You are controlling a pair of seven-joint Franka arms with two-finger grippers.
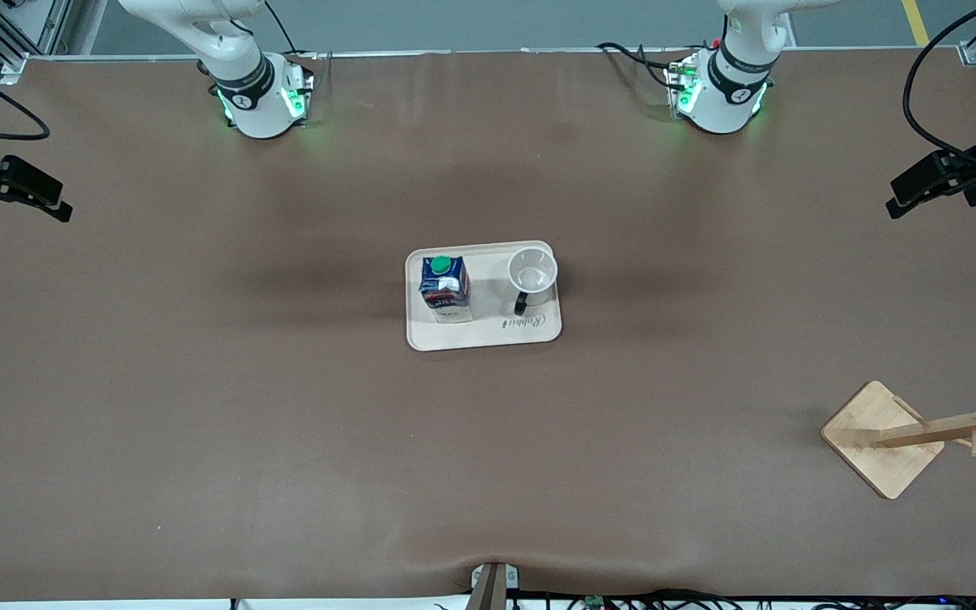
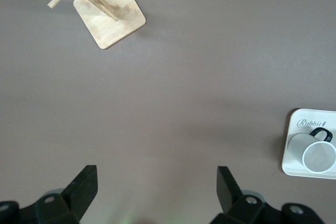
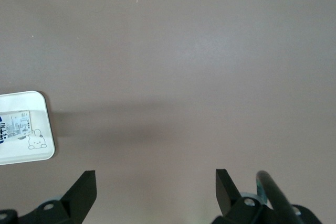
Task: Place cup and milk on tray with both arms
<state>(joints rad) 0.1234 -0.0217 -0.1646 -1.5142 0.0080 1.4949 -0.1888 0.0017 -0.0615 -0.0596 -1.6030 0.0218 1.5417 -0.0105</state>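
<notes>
Nearest the front camera, a wooden rack (image 1: 920, 432) is standing upright toward the left arm's end of the table, its square base (image 1: 878, 440) flat on the table and its pegged post pointing up. It is standing well apart from everything else.

Farther from the camera, at the middle of the table, the cream tray (image 1: 488, 335) is sitting flat on the brown table (image 1: 200, 407). The milk carton (image 1: 445, 290) is standing upright on the tray, on the half toward the right arm's end, its green cap facing up. The white cup (image 1: 532, 273) is standing upright on the same tray, on the half toward the left arm's end, its black handle pointing toward the front camera, just above the script word "Rabbit". Carton and cup are standing apart, not touching.

Farther still, both arms are waiting, drawn back to the table's ends. The left gripper (image 2: 157, 187) is hanging over bare table near the left arm's end, its fingers (image 2: 84, 182) spread wide and gripping nothing. The right gripper (image 3: 156, 190) is hanging over bare table near the right arm's end, its fingers (image 3: 85, 187) likewise spread wide and empty.
</notes>
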